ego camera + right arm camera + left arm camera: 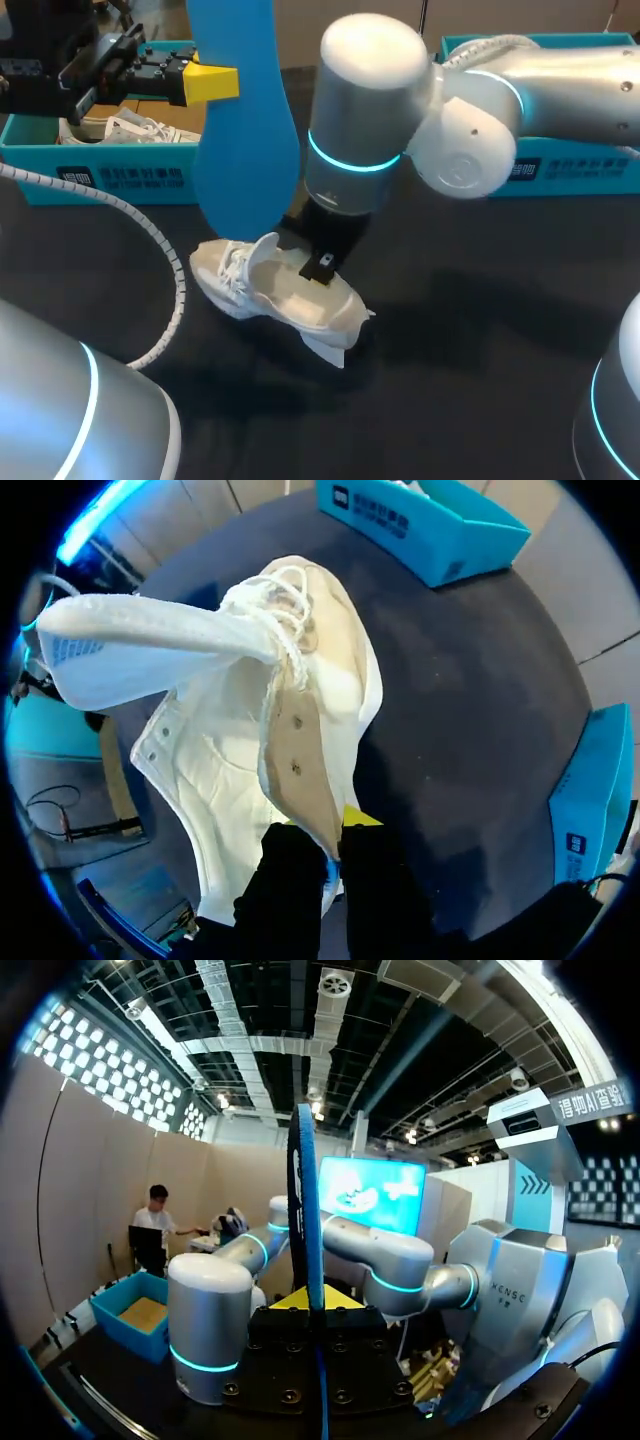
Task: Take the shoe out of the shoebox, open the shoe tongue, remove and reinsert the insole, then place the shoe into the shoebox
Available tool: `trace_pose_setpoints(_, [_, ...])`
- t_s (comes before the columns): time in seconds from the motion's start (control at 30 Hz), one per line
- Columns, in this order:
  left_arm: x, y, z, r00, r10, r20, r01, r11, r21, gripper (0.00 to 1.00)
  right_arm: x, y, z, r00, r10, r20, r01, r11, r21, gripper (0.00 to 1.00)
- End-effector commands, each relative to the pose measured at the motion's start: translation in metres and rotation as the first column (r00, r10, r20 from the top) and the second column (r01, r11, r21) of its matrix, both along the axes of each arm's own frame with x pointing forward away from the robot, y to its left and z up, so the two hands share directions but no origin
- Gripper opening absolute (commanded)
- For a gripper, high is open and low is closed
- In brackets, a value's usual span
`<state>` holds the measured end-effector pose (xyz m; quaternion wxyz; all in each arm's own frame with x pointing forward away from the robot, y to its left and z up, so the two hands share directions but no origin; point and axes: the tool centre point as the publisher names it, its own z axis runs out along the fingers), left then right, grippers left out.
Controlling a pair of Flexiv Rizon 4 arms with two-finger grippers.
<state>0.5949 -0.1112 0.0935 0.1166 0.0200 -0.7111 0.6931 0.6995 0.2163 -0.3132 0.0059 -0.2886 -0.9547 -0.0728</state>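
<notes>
The shoe lies out of its box on the dark counter, near the middle. Its long axis runs slantwise: the laced front points toward the left arm's side and the heel points toward the near right. The tongue is folded out and forward over the laces, leaving the mouth of the shoe wide open with its pale lining showing.

The right gripper comes down from above onto the shoe. Its jaws are clamped on the side wall beside the opening, one finger inside and one outside.

The left gripper is raised over the far left of the counter. Its jaws are closed on the edge of the blue insole. The insole hangs nearly upright, long axis up and down. Its rounded lower end is high above the shoe, and does not touch it.

A teal box stands at the far left with a second white shoe inside. Another teal box stands at the far right.
</notes>
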Motion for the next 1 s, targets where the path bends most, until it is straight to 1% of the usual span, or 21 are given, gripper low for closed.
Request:
trace_pose_setpoints(0.03, [0.002, -0.001, 0.000, 1.000, -0.002, 0.000, 0.002, 1.000, 0.002, 0.00, -0.005, -0.006, 0.002, 1.000, -0.004, 0.022, 0.004, 1.000, 0.027, 0.00])
trace_pose_setpoints(0.23, [0.002, -0.001, 0.000, 1.000, -0.002, 0.000, 0.002, 1.000, 0.002, 0.00, -0.005, -0.006, 0.002, 1.000, -0.004, 0.022, 0.004, 1.000, 0.027, 0.00])
trace_pose_setpoints(0.27, [0.002, -0.001, 0.000, 1.000, -0.002, 0.000, 0.002, 1.000, 0.002, 0.00, -0.003, -0.009, 0.002, 0.998, -0.051, 0.029, 0.049, 0.996, 0.073, 0.00])
trace_pose_setpoints(0.33, [0.002, -0.001, 0.000, 1.000, -0.002, 0.000, 0.002, 1.000, 0.002, 0.00, -0.003, -0.012, 0.001, 0.985, -0.170, 0.033, 0.166, 0.982, 0.094, 0.00])
trace_pose_setpoints(0.37, [0.002, -0.001, 0.000, 1.000, -0.002, 0.000, 0.002, 1.000, 0.002, 0.00, -0.004, -0.013, -0.001, 0.978, -0.205, 0.028, 0.201, 0.973, 0.116, 0.00])
trace_pose_setpoints(0.4, [0.002, -0.001, 0.000, 1.000, -0.002, 0.000, 0.002, 1.000, 0.002, 0.00, -0.006, -0.014, -0.001, 0.963, -0.268, 0.034, 0.261, 0.957, 0.129, 0.00])
trace_pose_setpoints(0.43, [0.002, -0.001, 0.000, 1.000, -0.002, 0.000, 0.002, 1.000, 0.002, 0.00, -0.007, -0.015, -0.002, 0.958, -0.286, 0.031, 0.279, 0.949, 0.146, 0.00])
trace_pose_setpoints(0.5, [0.002, -0.001, 0.000, 1.000, -0.002, 0.000, 0.002, 1.000, 0.002, 0.00, -0.011, -0.015, -0.002, 0.926, -0.374, 0.053, 0.360, 0.916, 0.177, 0.00])
trace_pose_setpoints(0.53, [0.002, -0.001, 0.000, 1.000, -0.002, 0.000, 0.002, 1.000, 0.002, 0.00, -0.014, -0.015, -0.002, 0.911, -0.409, 0.050, 0.394, 0.900, 0.187, 0.00])
trace_pose_setpoints(0.6, [0.002, -0.001, 0.000, 1.000, -0.002, 0.000, 0.002, 1.000, 0.002, 0.00, -0.020, -0.016, -0.003, 0.855, -0.514, 0.067, 0.490, 0.844, 0.220, 0.00])
trace_pose_setpoints(0.63, [0.002, -0.001, 0.000, 1.000, -0.002, 0.000, 0.002, 1.000, 0.002, 0.00, -0.023, -0.016, -0.003, 0.837, -0.541, 0.078, 0.514, 0.828, 0.223, 0.00])
trace_pose_setpoints(0.67, [0.002, -0.001, 0.000, 1.000, -0.002, 0.000, 0.002, 1.000, 0.002, 0.00, -0.025, -0.016, -0.003, 0.814, -0.571, 0.106, 0.550, 0.817, 0.171, 0.00])
trace_pose_setpoints(0.97, [0.002, -0.001, 0.000, 1.000, -0.002, 0.000, 0.002, 1.000, 0.002, 0.00, -0.025, -0.016, -0.003, 0.814, -0.571, 0.106, 0.550, 0.817, 0.171, 0.00])
trace_pose_setpoints(1.0, [0.002, -0.001, 0.000, 1.000, -0.002, 0.000, 0.002, 1.000, 0.002, 0.00, -0.024, -0.020, -0.005, 0.804, -0.588, 0.090, 0.569, 0.804, 0.173, 0.00])
